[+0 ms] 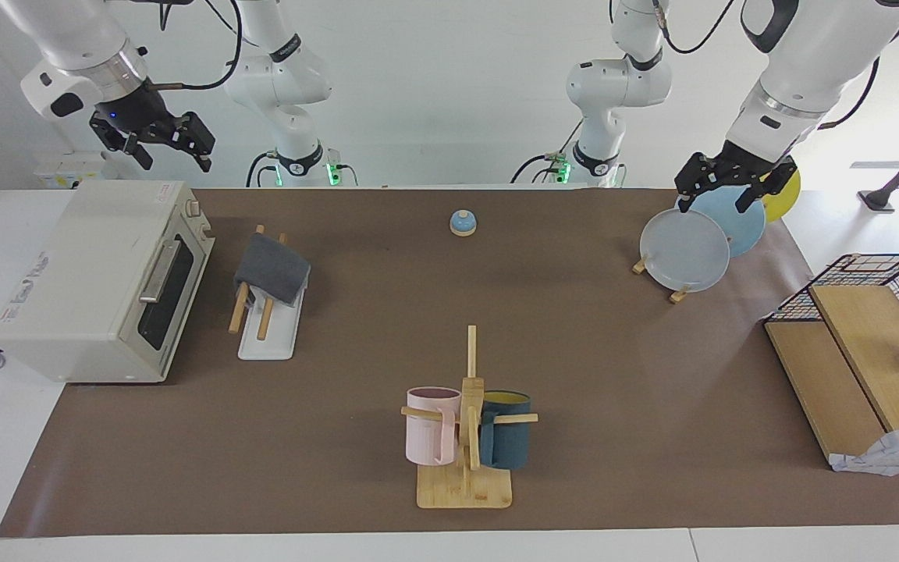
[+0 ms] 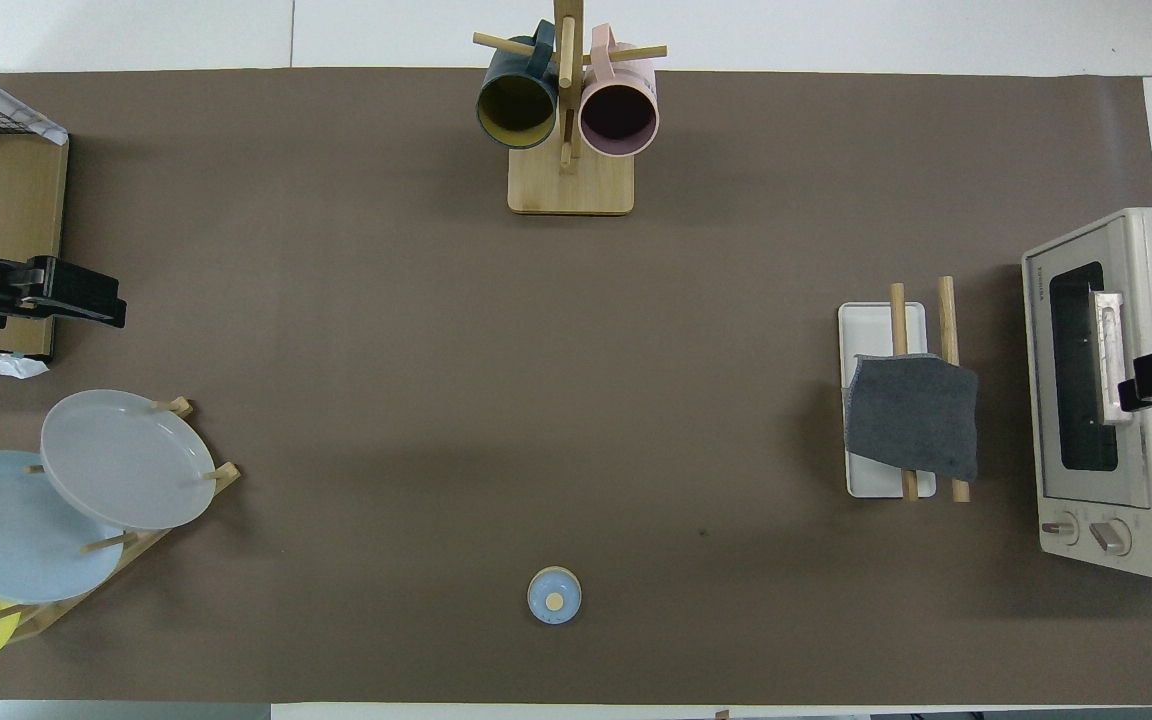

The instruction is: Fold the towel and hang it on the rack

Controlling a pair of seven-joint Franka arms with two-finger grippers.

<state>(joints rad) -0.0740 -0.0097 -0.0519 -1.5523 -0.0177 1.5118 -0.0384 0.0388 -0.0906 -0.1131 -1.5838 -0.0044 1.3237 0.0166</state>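
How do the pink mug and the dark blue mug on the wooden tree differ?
The pink mug is pale pink outside with a dark inside; the dark blue mug is dark outside with a yellow inside. The pink mug hangs toward the right arm's end of the table, the dark blue mug toward the left arm's end. Both hang by their handles on pegs of the same mug tree.

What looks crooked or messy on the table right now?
Little stands out. The folded dark grey cloth towel drapes across both rods of the light wooden rack, bunched at the rods' end nearer the robots and hanging slightly skewed; nothing looks spilled or broken.
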